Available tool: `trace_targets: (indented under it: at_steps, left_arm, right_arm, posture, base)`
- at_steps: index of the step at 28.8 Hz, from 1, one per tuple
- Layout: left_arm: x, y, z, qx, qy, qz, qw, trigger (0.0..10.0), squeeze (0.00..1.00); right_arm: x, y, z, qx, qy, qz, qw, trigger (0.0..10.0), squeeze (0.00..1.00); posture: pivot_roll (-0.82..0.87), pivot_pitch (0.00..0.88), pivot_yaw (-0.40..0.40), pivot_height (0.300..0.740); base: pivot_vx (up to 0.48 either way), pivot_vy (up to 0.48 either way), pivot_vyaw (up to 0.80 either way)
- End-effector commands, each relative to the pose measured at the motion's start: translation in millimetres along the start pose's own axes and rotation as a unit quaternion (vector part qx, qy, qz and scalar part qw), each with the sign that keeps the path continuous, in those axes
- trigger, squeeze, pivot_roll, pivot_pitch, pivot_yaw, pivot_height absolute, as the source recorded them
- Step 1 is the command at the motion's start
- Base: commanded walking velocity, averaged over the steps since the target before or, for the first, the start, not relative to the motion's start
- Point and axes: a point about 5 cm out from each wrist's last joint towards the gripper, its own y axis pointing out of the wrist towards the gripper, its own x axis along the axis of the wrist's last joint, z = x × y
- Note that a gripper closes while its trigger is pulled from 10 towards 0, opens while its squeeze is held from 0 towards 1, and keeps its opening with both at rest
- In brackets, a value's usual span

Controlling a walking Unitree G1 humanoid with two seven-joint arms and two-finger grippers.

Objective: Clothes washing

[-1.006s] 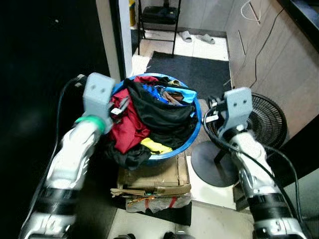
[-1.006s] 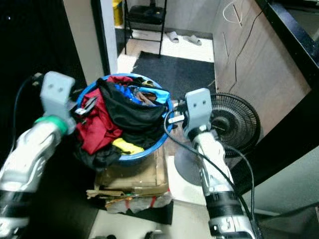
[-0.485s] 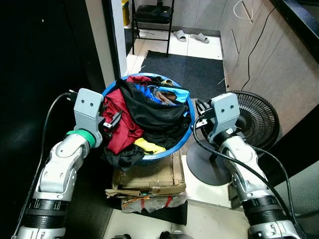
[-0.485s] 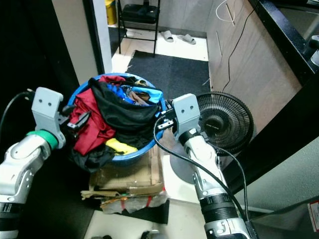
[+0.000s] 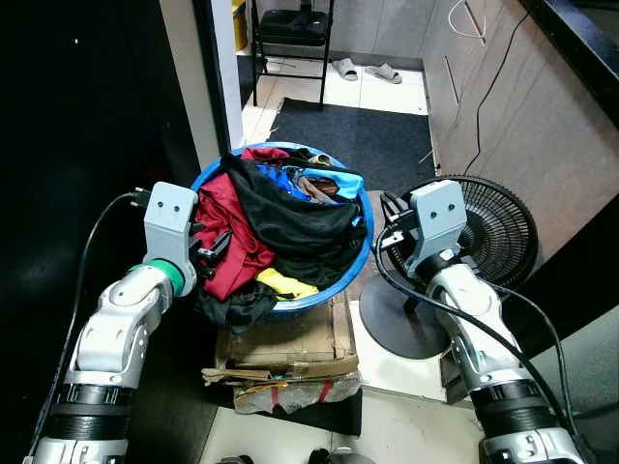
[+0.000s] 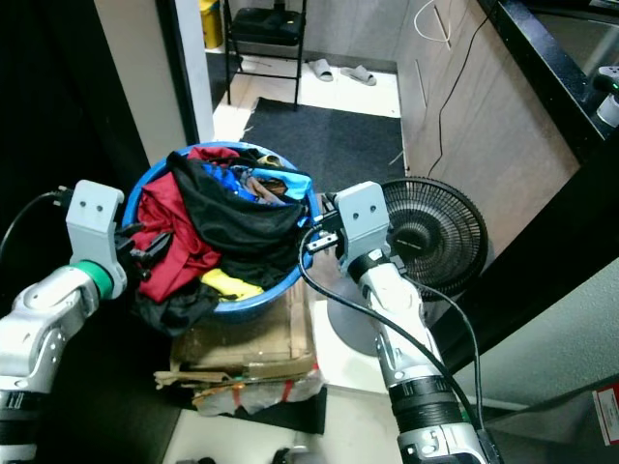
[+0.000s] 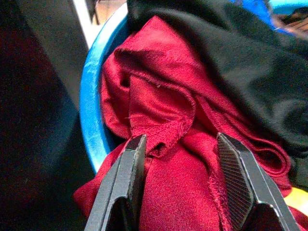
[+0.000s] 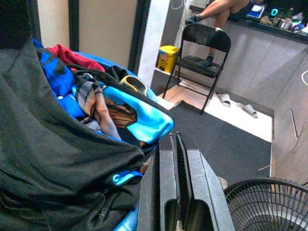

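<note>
A blue basin (image 5: 365, 246) heaped with clothes stands on cardboard boxes in front of me. A red garment (image 7: 163, 96) hangs over its left side, and a black garment (image 5: 290, 217) lies across the middle. My left gripper (image 7: 180, 139) is open at the basin's left side, its fingers (image 7: 132, 168) astride a fold of the red cloth. My right gripper (image 8: 174, 137) is shut with nothing in it, just outside the basin's right rim. A bright blue garment (image 8: 139, 118) lies ahead of it.
The flattened cardboard boxes (image 5: 290, 343) hold the basin up. A black floor fan (image 5: 484, 232) stands close behind my right arm. Beyond are a dark mat (image 5: 358, 135), a folding chair (image 8: 202, 53), slippers (image 5: 363, 70) and a person's legs (image 8: 216, 9). A wall edge (image 5: 218, 87) is at left.
The camera has shifted a little. My left gripper has come down along the basin's left side onto the red garment. My right gripper stays by the right rim.
</note>
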Motion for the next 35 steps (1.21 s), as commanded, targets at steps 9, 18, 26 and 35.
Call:
trace_targets:
  at_steps: [9, 18, 26, 35]
  left_arm:
    - [-30, -5.3, 11.0, 0.012, -0.041, 0.070, 0.997, 0.0, 0.00]
    - [-20, -3.8, 6.3, 0.005, -0.022, 0.041, 0.999, 0.0, 0.00]
    - [39, -6.3, -8.3, -0.019, 0.036, -0.119, 0.992, 0.0, 0.00]
    - [114, -16.6, -23.4, -0.022, 0.072, -0.259, 0.963, 10.0, 0.00]
  right_arm:
    - [-3, -3.6, -2.6, -0.008, 0.004, 0.004, 1.000, 10.0, 0.00]
    - [0, -3.0, -3.4, -0.014, 0.008, 0.000, 1.000, 10.0, 0.00]
    - [3, -0.3, -0.9, -0.018, 0.016, -0.007, 1.000, 10.0, 0.00]
    - [8, 4.2, 4.6, -0.016, 0.023, -0.019, 0.999, 10.0, 0.00]
  posture:
    - [-0.01, 0.098, 0.009, 0.740]
    - [-0.02, 0.102, 0.009, 0.740]
    - [-0.02, 0.106, 0.010, 0.740]
    - [-0.01, 0.100, 0.007, 0.740]
  base:
    - [0.000, 0.000, 0.00]
    - [0.000, 0.000, 0.00]
    - [0.000, 0.000, 0.00]
    - [0.000, 0.000, 0.00]
